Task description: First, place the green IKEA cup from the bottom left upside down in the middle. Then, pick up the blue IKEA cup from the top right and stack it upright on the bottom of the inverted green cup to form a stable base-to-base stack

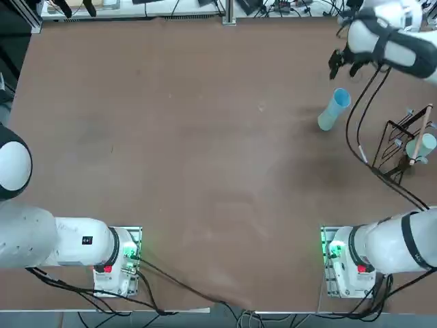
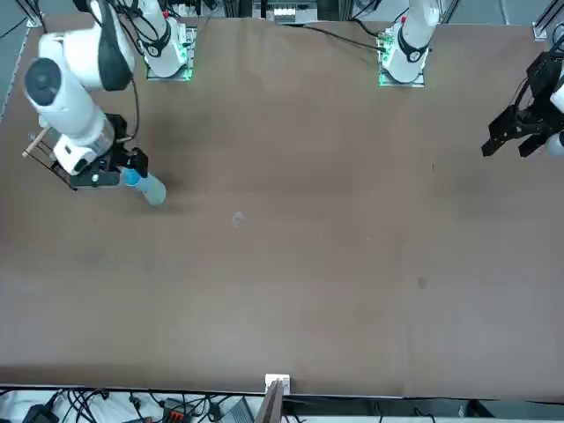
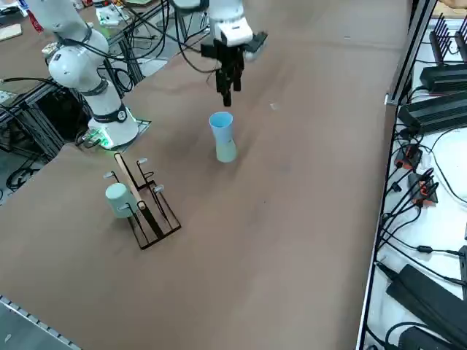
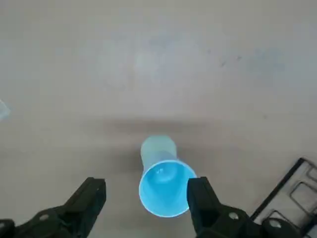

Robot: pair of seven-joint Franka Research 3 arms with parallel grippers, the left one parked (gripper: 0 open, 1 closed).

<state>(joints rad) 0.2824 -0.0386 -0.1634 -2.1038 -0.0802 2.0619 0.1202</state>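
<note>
Two open fingers (image 4: 198, 203) of right gripper (image 4: 146, 191) show, wrist view and others.

The upper cup (image 1: 341, 98) stands on the lower cup (image 1: 327, 120) at the far right of the tabletop (image 1: 205, 164). The rack (image 1: 395, 147) lies to the right of this stack, nearer the arm bases, with a third cup (image 1: 425, 144) at its right side. The right gripper (image 1: 344, 68) is located above the tabletop, beyond the stack.
</note>
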